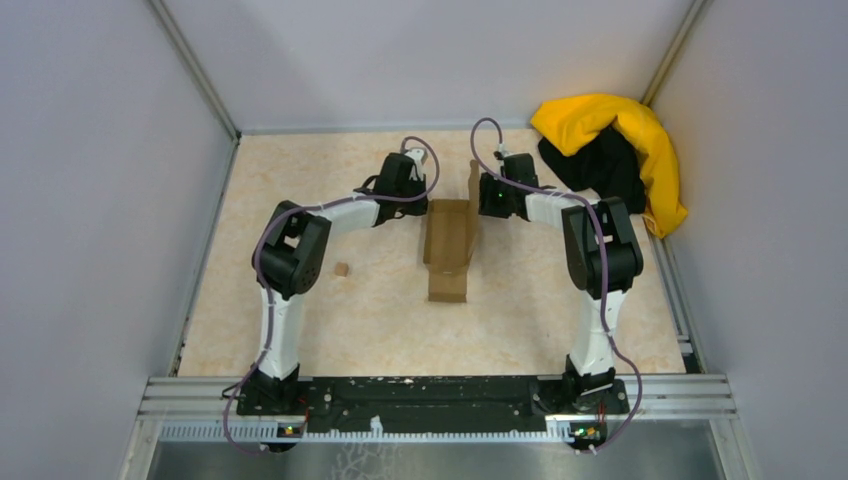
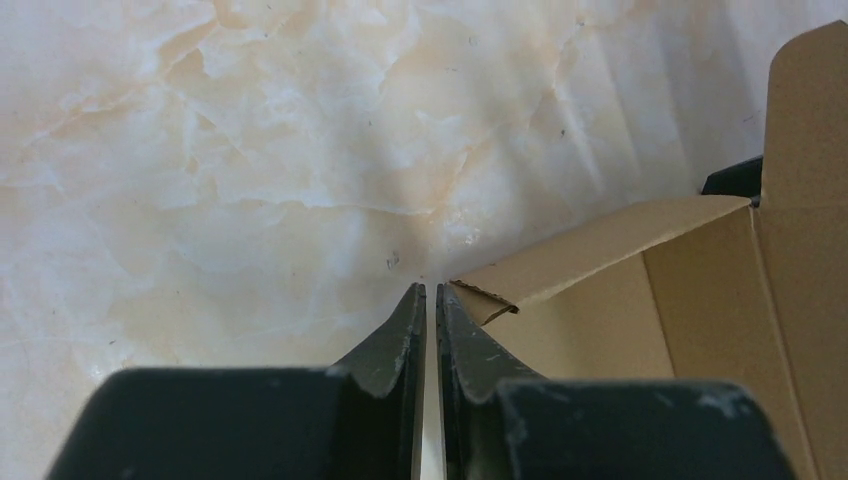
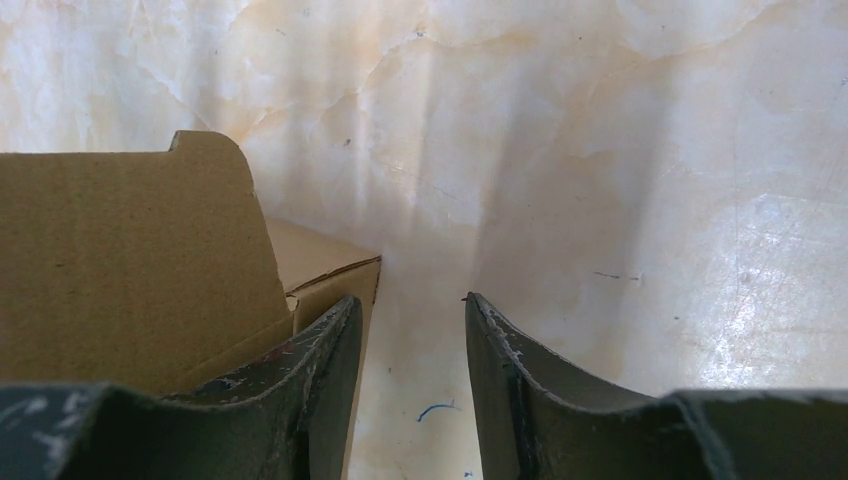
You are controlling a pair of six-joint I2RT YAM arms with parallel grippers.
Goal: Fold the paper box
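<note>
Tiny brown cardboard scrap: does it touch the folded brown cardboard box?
Apart. Top view: bare table lies between the tiny brown cardboard scrap and the brown cardboard box.

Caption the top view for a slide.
The left gripper and right gripper flank the far end of the partly folded paper box, one flap standing upright.
</note>
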